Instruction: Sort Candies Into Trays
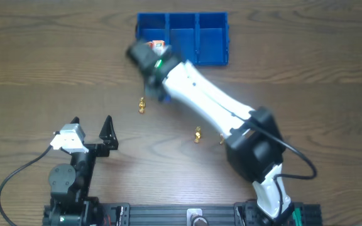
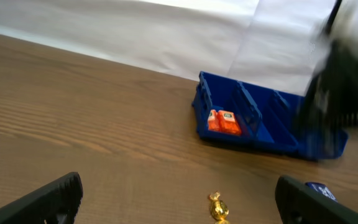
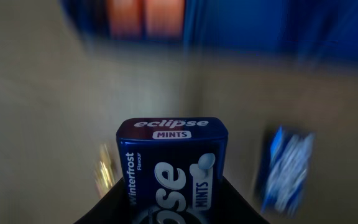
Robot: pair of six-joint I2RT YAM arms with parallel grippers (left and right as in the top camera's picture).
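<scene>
Overhead, we find the blue tray [image 1: 212, 61] at the far middle of the worktop [image 1: 30, 63], three compartments side by side, with orange candies [image 1: 158, 45] in the left one. The right gripper [image 1: 144, 54] is just near of that left compartment, its arm slanting in from the near right. Gold candies [image 1: 142, 105] lie loose on the wood nearer us. The left gripper [image 1: 92, 127] sits at the near left, spread wide and holding nothing.

From the left wrist, we see the tray again with the orange pair in its left compartment. One gold candy lies ahead, and a blue wrapped candy [image 2: 319, 190] lies on the worktop short of the tray.

From the right wrist, the right gripper is clamped on a dark blue tin [image 3: 173, 165], pressing its two long flanks. The tin's long axis runs straight out from the gripper, short end towards the tray, lid face up. We judge it rigid and fairly light (smooth metal, so apt to slip). The flat flanks look the right place to hold it.
</scene>
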